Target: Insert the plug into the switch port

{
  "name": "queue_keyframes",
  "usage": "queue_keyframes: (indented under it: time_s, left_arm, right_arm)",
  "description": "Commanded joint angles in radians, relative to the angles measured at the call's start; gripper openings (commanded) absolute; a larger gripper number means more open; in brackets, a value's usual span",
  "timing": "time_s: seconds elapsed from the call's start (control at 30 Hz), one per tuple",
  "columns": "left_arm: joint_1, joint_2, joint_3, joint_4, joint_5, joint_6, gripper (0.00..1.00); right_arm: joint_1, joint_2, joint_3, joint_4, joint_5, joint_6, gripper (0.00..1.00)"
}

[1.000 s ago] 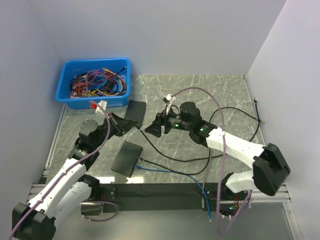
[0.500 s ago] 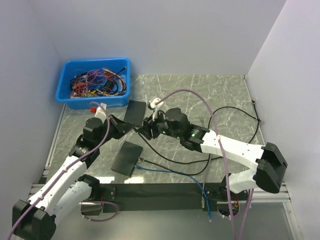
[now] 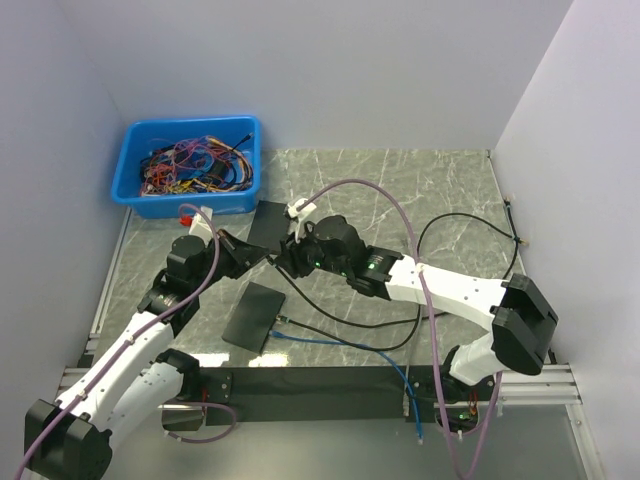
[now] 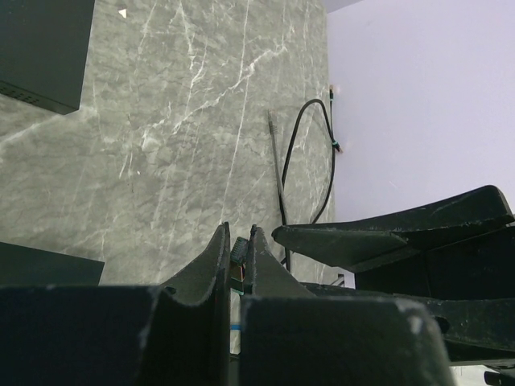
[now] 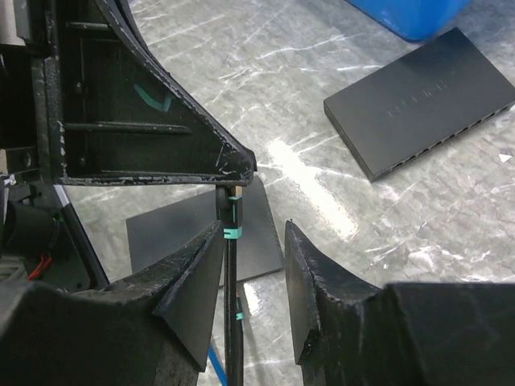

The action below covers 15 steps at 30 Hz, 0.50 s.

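The blue bin: far left at the back of the bench, full of loose wires. It plays no part in this step, as far as I can judge.
My left fingers: narrow, pinched on the plug and raised off the bench between the two switches.
The near switch: lies flat on the bench, on the side of my left fingers nearer my bases. I cannot see its sockets from any view.
The far switch: lies flat just behind my left fingers. The right wrist view shows a row of ports along one long edge, well apart from the plug.
The plug: in the air at my left fingertips, with its lead hanging below. It is not in any port.
My right fingers: spread, one on each side of the cable just under the plug, with the tips close to my left fingertips. There is a gap on at least one side, so they grip nothing.
The cable: black, with a green band just below the plug. It trails off to the right across the bench in a wide loop.
Done: the plug is lifted and held, and both sets of fingers meet at it.
Left: this looks to me like a hand-over or regrip. After that comes lining the plug up with a port and pushing it home. I cannot tell which switch is meant. I judge the task less than half done.
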Motion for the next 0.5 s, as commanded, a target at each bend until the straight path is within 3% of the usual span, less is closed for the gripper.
queue_keyframes:
  time_s: [0.0,0.47]
  left_arm:
    - [-0.001,-0.002,0.013,0.02,-0.007,-0.006,0.01]
    - [-0.001,0.001,0.013,0.022,-0.012,-0.003,0.01]
  right_arm:
    - [0.015,0.011,0.057,0.022,0.001,-0.002,0.43]
    - [0.022,0.069,0.098,-0.003,-0.007,-0.005,0.4]
